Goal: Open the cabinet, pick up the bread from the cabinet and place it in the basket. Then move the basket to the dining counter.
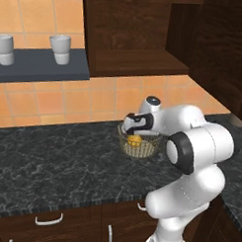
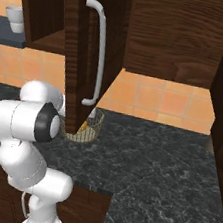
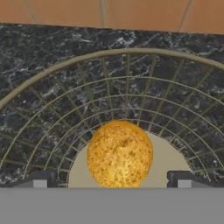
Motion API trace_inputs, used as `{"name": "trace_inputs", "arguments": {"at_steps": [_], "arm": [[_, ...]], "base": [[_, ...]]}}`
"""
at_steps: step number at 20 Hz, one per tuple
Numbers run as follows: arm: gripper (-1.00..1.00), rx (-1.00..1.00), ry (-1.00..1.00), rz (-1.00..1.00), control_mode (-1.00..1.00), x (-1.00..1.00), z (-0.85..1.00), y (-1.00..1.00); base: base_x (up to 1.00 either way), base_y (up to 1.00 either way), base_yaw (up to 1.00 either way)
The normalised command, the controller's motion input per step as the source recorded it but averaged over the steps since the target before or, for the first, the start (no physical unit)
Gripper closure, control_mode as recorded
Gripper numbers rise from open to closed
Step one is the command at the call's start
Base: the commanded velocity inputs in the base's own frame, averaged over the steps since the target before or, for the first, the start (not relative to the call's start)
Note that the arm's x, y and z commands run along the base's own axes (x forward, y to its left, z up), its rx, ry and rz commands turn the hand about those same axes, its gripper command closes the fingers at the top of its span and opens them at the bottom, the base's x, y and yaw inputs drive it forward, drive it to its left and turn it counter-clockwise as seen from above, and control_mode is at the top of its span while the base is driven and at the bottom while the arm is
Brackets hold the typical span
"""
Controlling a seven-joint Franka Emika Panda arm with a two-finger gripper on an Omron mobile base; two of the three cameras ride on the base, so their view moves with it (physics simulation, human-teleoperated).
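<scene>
Hovering over the basket on the black worktop, the gripper sits just above the bread in the left base view. From the right, the cabinet door hangs open before the basket. Through the hand camera, fingertips stand wide apart, gripping nothing, bread resting on the base; lifting straight up should clear the rim before regrasping the basket.

White arm folded forward, claw pointing down, jaws spread wide
</scene>
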Motion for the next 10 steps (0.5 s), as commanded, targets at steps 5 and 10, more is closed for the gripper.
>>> {"name": "trace_inputs", "arguments": {"at_steps": [5,10], "arm": [[-1.00,-0.09,0.00,0.06,-1.00,-0.63,0.91,0.02],[-1.00,-0.12,0.00,0.20,-1.00,-0.93,0.26,0.04]], "base": [[0.00,0.00,0.00],[0.00,0.00,0.00]]}}
